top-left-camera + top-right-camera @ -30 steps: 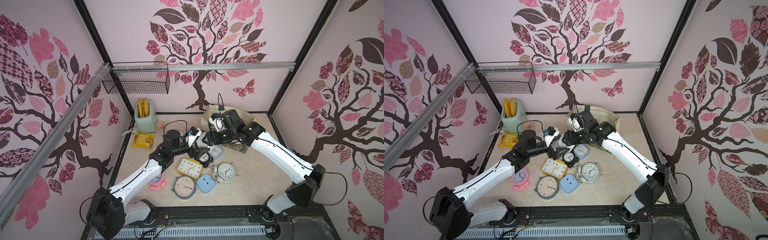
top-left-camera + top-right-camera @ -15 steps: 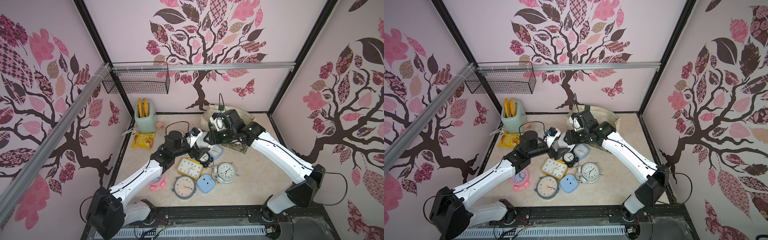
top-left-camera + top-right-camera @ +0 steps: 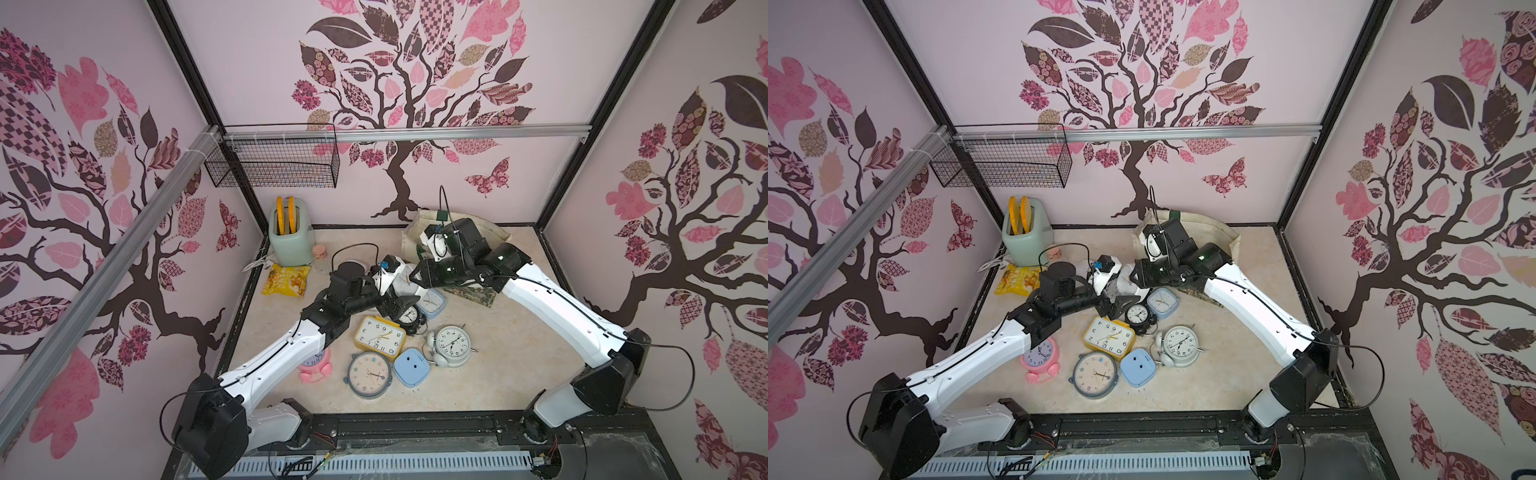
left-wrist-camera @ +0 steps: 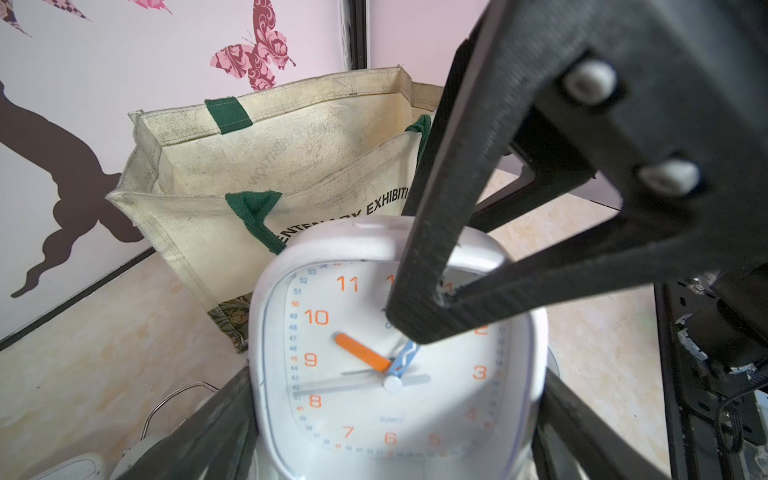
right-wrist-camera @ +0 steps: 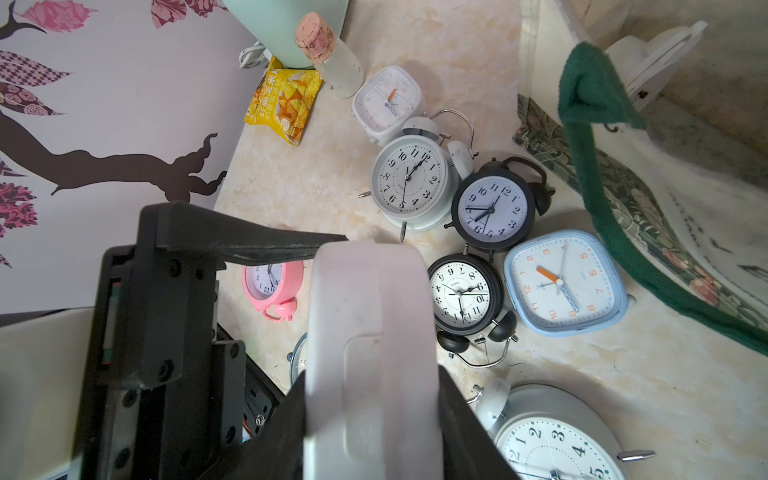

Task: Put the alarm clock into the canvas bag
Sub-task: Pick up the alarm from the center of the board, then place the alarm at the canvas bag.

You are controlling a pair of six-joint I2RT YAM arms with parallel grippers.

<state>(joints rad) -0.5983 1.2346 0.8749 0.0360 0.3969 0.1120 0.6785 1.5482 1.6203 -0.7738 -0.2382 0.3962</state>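
My left pincer [image 4: 397, 374] pinches one white clock [image 5: 370, 316]; right pincer [image 5: 372, 382] flanks it, hold unclear. Seven-plus other clocks [image 3: 380, 336], one bag [image 4: 291, 166].

- The tabletop [image 3: 498, 374] is pale beige, marbled.
- Back left stands a mint-green toaster [image 3: 289, 239] (two orange slices in its slots). Just beside it are a small corked bottle [image 3: 320, 252] and a yellow snack packet [image 3: 286, 280].
- The canvas bag [image 3: 1221, 231] stands at the back, right of the middle, mouth open.
- Clocks cluster in the middle:
  - a yellow clock [image 3: 380, 336]
  - a black twin-bell clock [image 3: 409, 316]
  - a pale blue square clock [image 3: 432, 301]
  - a white twin-bell clock [image 3: 451, 343]
  - a round grey-rimmed clock [image 3: 370, 374]
  - just beside it, a blue clock [image 3: 411, 368], face down
- A pink clock [image 3: 1040, 356] lies left of them.
- The right wrist view adds a white square clock [image 5: 386, 99] near the bottle.
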